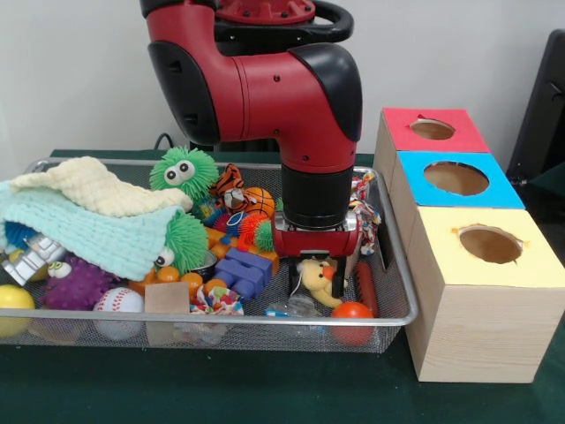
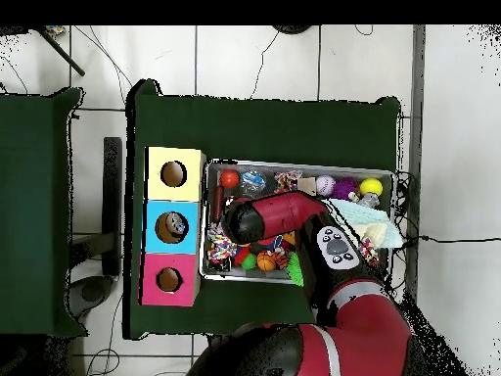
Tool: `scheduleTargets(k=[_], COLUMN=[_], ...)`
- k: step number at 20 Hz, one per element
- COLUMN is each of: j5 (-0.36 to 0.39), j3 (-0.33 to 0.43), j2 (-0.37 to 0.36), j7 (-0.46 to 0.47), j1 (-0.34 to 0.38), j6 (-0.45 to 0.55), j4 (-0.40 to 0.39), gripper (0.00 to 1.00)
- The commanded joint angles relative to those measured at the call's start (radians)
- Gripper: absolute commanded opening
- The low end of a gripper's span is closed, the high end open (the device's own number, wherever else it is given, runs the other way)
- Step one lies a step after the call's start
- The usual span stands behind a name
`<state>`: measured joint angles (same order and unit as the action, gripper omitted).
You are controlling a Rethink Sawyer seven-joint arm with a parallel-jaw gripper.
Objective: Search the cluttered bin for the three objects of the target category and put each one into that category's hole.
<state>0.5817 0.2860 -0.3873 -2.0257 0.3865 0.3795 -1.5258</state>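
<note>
My gripper [image 1: 318,281] is low inside the wire bin [image 1: 221,321], near its right end. It is open, with its black fingers [image 1: 297,276] standing on either side of a yellow plush duck [image 1: 320,279] that lies on the bin floor. Three hole boxes stand in a row right of the bin: red [image 1: 433,130], blue [image 1: 456,178] and yellow [image 1: 490,245]. In the overhead view the arm [image 2: 250,219] covers the gripper and the duck, and the boxes [image 2: 172,227] sit left of the bin [image 2: 294,164].
The bin is crowded: a green fuzzy toy [image 1: 183,170], a tiger plush [image 1: 229,184], purple blocks [image 1: 244,269], an orange ball [image 1: 352,311], a red stick [image 1: 366,287], a baseball [image 1: 118,301], a yellow ball [image 1: 15,299] and knitted cloths [image 1: 84,216] at the left.
</note>
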Motion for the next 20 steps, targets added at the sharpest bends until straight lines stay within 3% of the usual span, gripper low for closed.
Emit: scheduleTargets(k=[1,12,13,20], j5=[0.065,0.047,0.046,0.038], j3=[0.022,0.039,0.038,0.043], j2=[0.055,0.022,0.022,0.020], j7=[0.042,0.040,0.038,0.037], j1=[0.020,0.042,0.042,0.045], j6=[-0.054,-0.053,-0.053,-0.044], j4=[0.023,-0.003,-0.003,-0.007], gripper=[1.00,1.00,0.00,0.00])
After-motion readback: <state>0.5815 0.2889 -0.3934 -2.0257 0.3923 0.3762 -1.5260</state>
